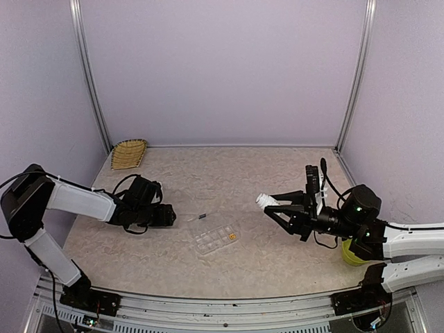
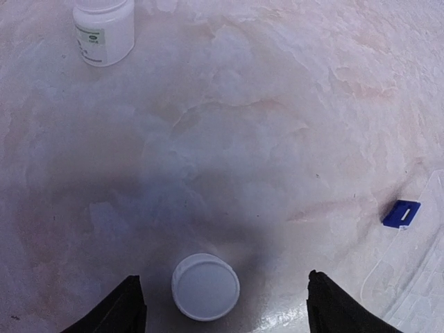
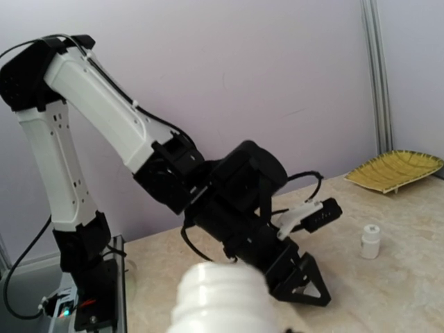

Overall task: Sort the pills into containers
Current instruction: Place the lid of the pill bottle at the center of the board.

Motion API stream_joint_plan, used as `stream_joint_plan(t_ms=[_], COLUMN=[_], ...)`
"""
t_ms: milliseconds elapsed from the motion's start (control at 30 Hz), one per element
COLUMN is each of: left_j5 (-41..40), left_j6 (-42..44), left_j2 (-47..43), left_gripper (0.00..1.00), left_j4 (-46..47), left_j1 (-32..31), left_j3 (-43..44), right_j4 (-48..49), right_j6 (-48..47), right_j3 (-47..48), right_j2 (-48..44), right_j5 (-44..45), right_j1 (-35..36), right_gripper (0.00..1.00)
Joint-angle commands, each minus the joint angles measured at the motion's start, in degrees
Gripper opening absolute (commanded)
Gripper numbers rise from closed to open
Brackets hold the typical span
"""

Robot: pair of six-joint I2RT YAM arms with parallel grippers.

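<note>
the left arm's fingers (image 2: 128, 309) stand released, wide apart, with a round white plastic cap (image 2: 205, 286) lying flat between them on the beige marbled worktop (image 2: 263, 139), apart from both. the right arm's fingers (image 1: 288, 200) are clenched on a small white plastic bottle (image 1: 264, 201), held tipped above the worktop. the clear oblong plastic organizer box (image 1: 211, 241) lies mid-worktop toward the near edge, with orange-yellow pills (image 1: 232, 236) in a cell at its right end.

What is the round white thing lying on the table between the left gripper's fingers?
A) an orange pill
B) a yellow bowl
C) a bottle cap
C: the white bottle cap lies flat on the table, loose in the gap of the open left gripper.
</note>
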Motion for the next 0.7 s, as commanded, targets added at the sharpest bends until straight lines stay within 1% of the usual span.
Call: stream_joint_plan(t_ms=[0,100,267,400,600,667], left_j5=[-0.8,-2.4,-3.3,-4.7,-6.5,-6.7], left_j6=[-0.5,-0.9,-2.0,-2.9,-4.2,-4.5], left_j2=[-3.0,-4.0,-5.1,-6.4,-6.6,-5.7], left_gripper=[0.82,0.85,0.84,0.8,0.71,0.65], left_j4=[-1.9,-3.0,-4.1,-5.5,-6.9,-7.2], left_j1=[-2.8,-5.8,-9.6,-12.6,-15.5,-15.9], left_j3=[0.1,0.4,0.0,-0.8,-1.6,-1.6], right_j4=[6.2,10.0,13.9,15.3,16.1,16.1], right_j6=[0.5,1.1,2.2,2.8,3.6,3.6], right_j3=[-1.8,-2.5,-2.3,-1.4,-1.0,-0.8], right_j2=[2.6,5.7,11.5,14.9,17.1,17.3], right_j5=[-1.9,-3.7,-6.0,-7.3,-7.9,-8.1], right_j1=[-0.4,-0.4,-0.4,-0.4,-0.4,-0.4], right_gripper=[0.09,0.09,0.09,0.09,0.1,0.1])
